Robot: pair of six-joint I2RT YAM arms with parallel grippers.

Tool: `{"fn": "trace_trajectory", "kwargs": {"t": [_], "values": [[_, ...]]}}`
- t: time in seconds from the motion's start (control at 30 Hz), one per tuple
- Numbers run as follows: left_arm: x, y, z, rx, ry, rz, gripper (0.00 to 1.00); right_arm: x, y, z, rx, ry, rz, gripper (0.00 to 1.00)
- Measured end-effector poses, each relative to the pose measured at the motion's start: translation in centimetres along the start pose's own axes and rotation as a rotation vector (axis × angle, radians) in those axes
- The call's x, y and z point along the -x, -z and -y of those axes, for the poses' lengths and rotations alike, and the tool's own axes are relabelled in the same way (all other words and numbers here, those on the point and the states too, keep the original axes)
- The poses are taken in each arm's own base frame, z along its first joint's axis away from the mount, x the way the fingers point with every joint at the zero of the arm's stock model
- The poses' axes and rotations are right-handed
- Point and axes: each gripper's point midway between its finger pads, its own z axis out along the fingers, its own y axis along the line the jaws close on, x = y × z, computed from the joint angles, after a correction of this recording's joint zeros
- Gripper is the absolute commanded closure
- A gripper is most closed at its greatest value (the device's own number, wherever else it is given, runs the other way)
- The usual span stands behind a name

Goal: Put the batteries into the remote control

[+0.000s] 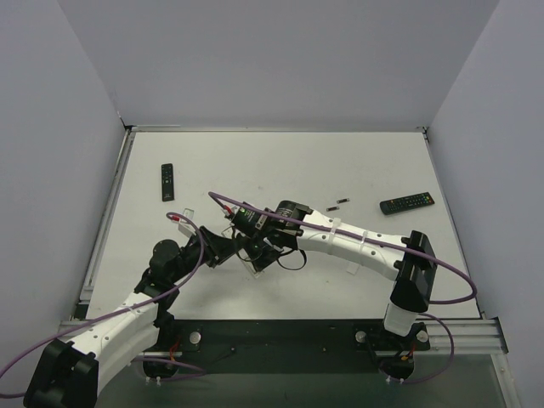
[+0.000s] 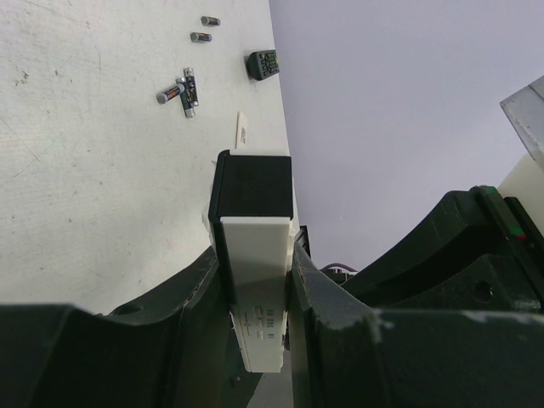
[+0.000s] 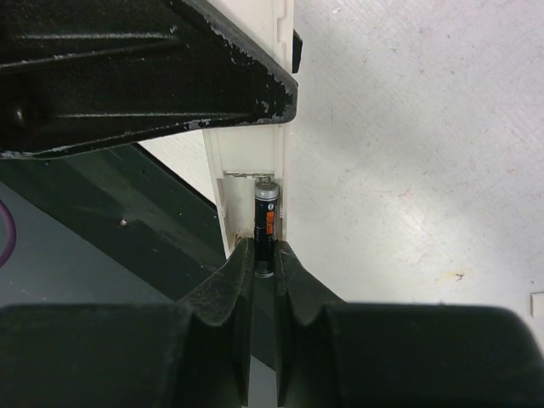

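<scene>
Text: none legible — remote [image 2: 255, 272] markings | battery [image 3: 266, 223] label: blurred

bright even light, soft shadows, blurred foreground

"What sort of place is this looking like?"

"A robotics lab test cell. Plain pale walls [image 1: 280, 59] are closing in a white tabletop [image 1: 280, 161] on three sides."

"What else is pointing that way?"

"A left arm [image 1: 110, 327] and a right arm [image 1: 357, 242], both white, are sitting bolted by an aluminium rail [image 1: 463, 327] at the near edge, with purple cables [image 1: 466, 279] looping off them."
</scene>
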Motion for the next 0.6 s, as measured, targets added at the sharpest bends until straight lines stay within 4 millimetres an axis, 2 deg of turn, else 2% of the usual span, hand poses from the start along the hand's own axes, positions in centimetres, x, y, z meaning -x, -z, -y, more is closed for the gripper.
{"fn": "trace_trajectory", "kwargs": {"t": [0.2,0.6], "values": [[-0.18,-0.01,-0.03,0.003,0.004,-0.005,1.00,0.05,-0.01,0.06,-0.004,0.000,0.002,1.00],[-0.18,-0.12,-0.39,0.024,0.038,0.005,1.00,0.17,-0.29,0.26,-0.022,0.001,-0.001,0.91]]}}
